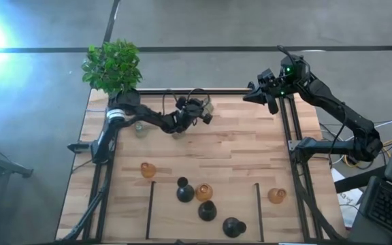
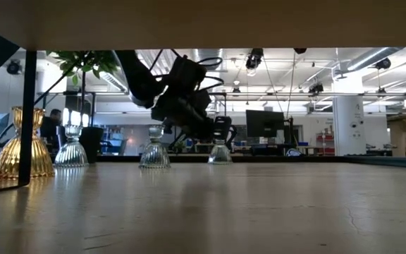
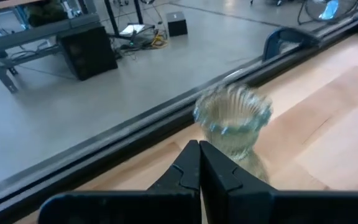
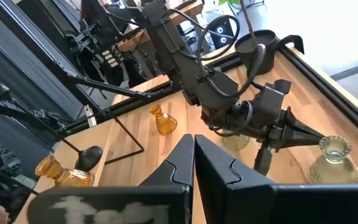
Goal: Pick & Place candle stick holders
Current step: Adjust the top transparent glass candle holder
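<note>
left gripper (image 1: 208, 111) near the table's far edge, fingers pressed together on nothing, pointed at a clear holder (image 3: 233, 118) just ahead of the tips, not touching. right gripper (image 1: 249, 95) parked off the far right corner, also clenched empty, aimed across toward the left arm.

three pale holders along the far side in the low view: one (image 2: 70, 147) near the plant pot (image 1: 123, 99), one (image 2: 154, 149) under the left arm, one (image 2: 220, 150) just beyond the gripper. amber holder (image 1: 148, 169) on the near left, another (image 1: 203, 192) in the middle cluster, a third (image 1: 276, 196) near right beyond the black rail (image 1: 258, 203). black holders (image 1: 185, 191) clustered near centre front, two more (image 1: 207, 210) and (image 1: 234, 226) closer to the near edge.

likely between picks; no holder held by either arm.

risks from here:
- closed fingers driven forward would shove or topple the clear holder rather than grip it; needs opening first.
- holder sits close to the table's far rim (image 3: 135, 127); a nudge outward could send it off the edge.
- narrow neck and glassy surface look slippery; off-centre pinch may tilt it or let it slide out.
- left arm's elbow hangs over the neighbouring pale holder; a low swing could clip it.
- front cluster tightly packed, so placing there risks knocking the black ones.
</note>
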Motion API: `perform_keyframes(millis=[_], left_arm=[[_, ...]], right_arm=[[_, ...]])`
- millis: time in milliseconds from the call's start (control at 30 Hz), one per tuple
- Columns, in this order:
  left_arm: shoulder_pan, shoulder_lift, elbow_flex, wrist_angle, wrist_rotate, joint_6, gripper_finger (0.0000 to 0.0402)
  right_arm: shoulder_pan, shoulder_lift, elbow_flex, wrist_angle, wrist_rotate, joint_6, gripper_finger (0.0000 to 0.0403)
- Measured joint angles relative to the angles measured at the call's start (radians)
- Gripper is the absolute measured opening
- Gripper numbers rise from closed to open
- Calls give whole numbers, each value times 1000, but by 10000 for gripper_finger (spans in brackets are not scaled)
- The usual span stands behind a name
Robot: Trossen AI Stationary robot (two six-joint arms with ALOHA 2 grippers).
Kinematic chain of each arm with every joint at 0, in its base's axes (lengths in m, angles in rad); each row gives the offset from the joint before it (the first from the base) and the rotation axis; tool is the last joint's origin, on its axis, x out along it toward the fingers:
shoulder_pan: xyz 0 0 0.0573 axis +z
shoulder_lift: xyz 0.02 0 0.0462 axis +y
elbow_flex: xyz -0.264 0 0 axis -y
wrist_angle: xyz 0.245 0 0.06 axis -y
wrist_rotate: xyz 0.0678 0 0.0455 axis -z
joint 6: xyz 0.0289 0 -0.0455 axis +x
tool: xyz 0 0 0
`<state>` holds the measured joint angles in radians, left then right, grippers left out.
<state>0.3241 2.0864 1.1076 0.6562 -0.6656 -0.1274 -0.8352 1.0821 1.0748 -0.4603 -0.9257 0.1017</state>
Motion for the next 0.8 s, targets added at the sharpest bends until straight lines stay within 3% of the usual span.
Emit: perform_keyframes(millis=[267, 467, 800], left_arm=[[-7, 3, 5, -6, -14, -69, 0], [-12, 0, 27, -5, -99, -68, 0], [-13, 5, 38, -1, -9, -40, 0]], right_arm=[[0, 0, 0, -8, -22, 2, 8], [0, 0, 0, -8, -24, 3, 8], [0, 0, 0, -7, -47, 2, 8]])
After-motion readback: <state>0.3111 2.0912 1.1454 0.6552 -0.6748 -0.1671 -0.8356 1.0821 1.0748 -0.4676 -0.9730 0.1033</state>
